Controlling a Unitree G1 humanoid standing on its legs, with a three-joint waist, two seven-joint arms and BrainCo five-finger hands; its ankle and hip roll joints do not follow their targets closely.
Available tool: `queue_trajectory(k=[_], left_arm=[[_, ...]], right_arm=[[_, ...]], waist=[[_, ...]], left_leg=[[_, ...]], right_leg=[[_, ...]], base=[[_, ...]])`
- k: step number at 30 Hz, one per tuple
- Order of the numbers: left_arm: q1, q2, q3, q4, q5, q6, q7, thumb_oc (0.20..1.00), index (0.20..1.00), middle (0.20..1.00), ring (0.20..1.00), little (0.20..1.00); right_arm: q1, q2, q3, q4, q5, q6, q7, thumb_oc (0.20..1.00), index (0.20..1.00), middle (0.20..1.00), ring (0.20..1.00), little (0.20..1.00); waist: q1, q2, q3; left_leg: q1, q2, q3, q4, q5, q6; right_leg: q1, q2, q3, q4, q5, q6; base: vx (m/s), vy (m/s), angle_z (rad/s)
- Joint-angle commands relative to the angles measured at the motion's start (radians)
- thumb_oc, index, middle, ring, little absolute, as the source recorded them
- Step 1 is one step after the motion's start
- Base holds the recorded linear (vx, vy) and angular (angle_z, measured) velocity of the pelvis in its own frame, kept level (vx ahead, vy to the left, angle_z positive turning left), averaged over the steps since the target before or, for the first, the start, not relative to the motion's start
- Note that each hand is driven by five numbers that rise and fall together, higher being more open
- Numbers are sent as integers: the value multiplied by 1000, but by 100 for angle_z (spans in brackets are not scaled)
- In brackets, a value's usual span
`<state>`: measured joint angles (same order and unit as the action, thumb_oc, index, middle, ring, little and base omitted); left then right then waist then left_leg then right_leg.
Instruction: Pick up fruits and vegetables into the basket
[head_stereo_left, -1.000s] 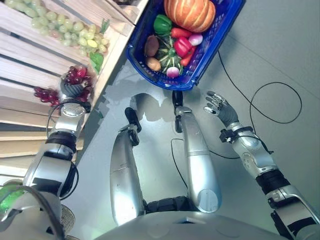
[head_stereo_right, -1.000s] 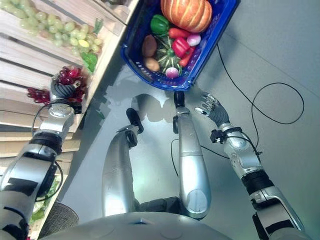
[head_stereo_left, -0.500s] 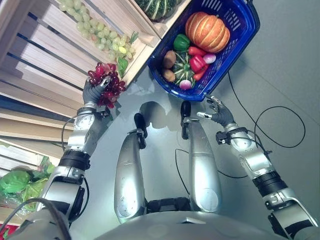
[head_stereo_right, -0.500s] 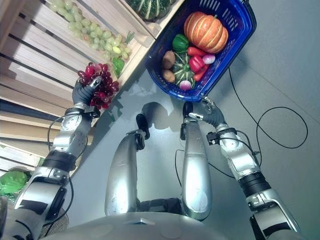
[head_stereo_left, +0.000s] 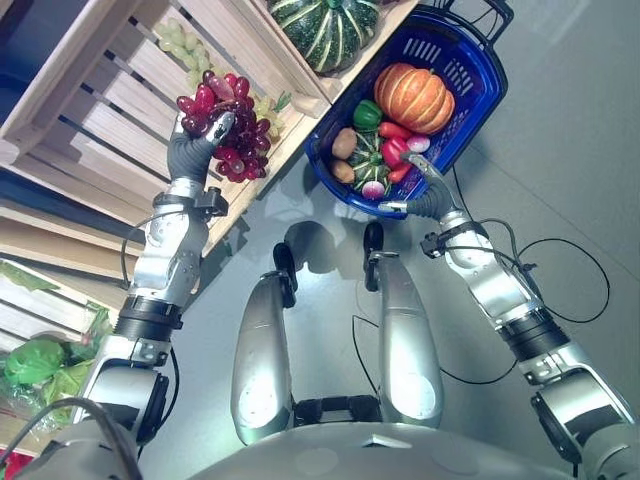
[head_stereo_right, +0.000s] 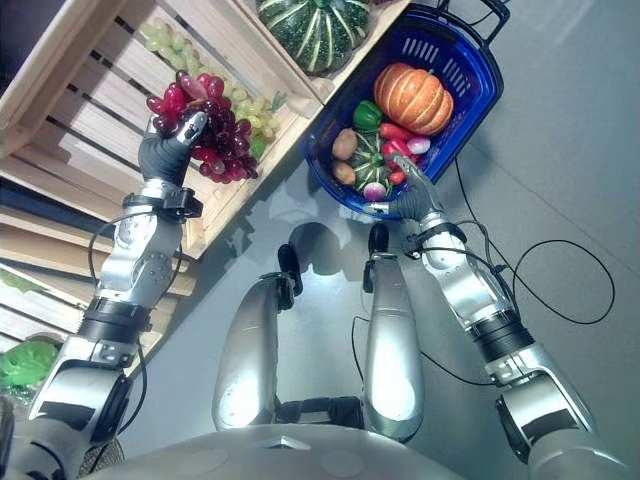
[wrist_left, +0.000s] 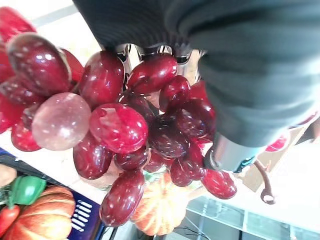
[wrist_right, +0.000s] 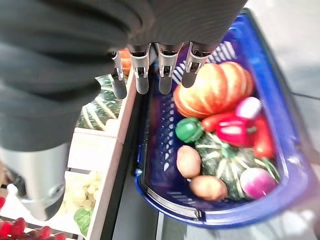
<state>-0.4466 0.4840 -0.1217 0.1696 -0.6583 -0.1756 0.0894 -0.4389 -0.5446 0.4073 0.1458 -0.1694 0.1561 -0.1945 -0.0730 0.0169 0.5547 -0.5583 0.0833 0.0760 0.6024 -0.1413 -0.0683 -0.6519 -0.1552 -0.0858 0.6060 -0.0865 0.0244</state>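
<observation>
The left hand grips the red grapes beside the wooden crates — some may snag there or drop short of the blue basket — while the right hand hovers open at its rim.

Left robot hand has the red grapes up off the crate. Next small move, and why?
Probably swing the left robot hand rightward to the open right hand before releasing. Its fingers are curled round the red grapes, which hang in front of the wooden crate, not above the basket. The right robot hand, open, sits at the basket's near rim.
</observation>
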Motion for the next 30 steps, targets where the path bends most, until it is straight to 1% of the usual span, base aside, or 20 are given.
queue_trajectory(k=[1, 3, 6, 9, 13, 21, 26, 30], left_arm=[[-55, 38, -3, -135, 85, -89, -12, 200, 200, 200, 200, 200], [-71, 41, -12, -146, 122, -104, -2, 200, 200, 200, 200, 200], [-91, 43, -29, -166, 142, -102, -12, 200, 200, 200, 200, 200], [-113, 39, -50, -197, 153, -94, -42, 200, 200, 200, 200, 200], [-141, 28, -83, -229, 163, -69, -73, 200, 200, 200, 200, 200], [-196, -6, -151, -256, 119, -17, -124, 200, 200, 200, 200, 200], [-219, -31, -190, -264, 96, 2, -134, 200, 200, 200, 200, 200], [-227, -64, -220, -272, 65, 16, -129, 200, 200, 200, 200, 200]], right_arm=[[-54, 4, 16, -73, -4, 2, -62, 1000, 1000, 1000, 1000, 1000], [-80, 21, 30, -72, 7, 4, -67, 1000, 1000, 1000, 1000, 1000], [-115, 46, 47, -74, 16, -18, -67, 1000, 1000, 1000, 1000, 1000], [-155, 70, 76, -78, 8, -21, -44, 1000, 1000, 1000, 1000, 1000], [-192, 95, 111, -78, 17, -17, -34, 1000, 1000, 1000, 1000, 1000], [-250, 145, 164, -56, 55, -18, -20, 1000, 1000, 1000, 1000, 1000], [-271, 171, 183, -52, 77, -31, -42, 1000, 1000, 1000, 1000, 1000], [-280, 195, 186, -41, 94, -26, -94, 1000, 1000, 1000, 1000, 1000]], waist=[[7, 24, -35], [10, 26, -35], [15, 29, -35], [22, 33, -35], [28, 35, -50], [35, 32, -69], [37, 28, -77], [36, 26, -78]], left_leg=[[60, -48, 56, -86, 1, 76], [75, -50, 55, -89, -1, 74], [95, -51, 52, -93, -2, 72], [127, -56, 48, -101, -4, 68], [153, -58, 45, -115, -2, 65], [194, -61, 40, -136, -4, 61], [208, -60, 38, -145, -4, 59], [219, -60, 37, -153, -4, 59]], right_leg=[[91, 4, -5, -23, -62, 36], [106, -1, -7, -27, -62, 35], [127, -10, -10, -32, -62, 35], [162, -21, -15, -42, -64, 34], [189, -32, -21, -56, -63, 36], [237, -46, -33, -86, -60, 41], [253, -50, -39, -97, -57, 44], [266, -51, -43, -109, -54, 46]], base=[[23, -12, 3], [0, 0, 0], [0, 0, 0], [10, -6, 3], [9, -6, 2], [1, -2, 0], [0, -6, 0], [0, 0, 0]])
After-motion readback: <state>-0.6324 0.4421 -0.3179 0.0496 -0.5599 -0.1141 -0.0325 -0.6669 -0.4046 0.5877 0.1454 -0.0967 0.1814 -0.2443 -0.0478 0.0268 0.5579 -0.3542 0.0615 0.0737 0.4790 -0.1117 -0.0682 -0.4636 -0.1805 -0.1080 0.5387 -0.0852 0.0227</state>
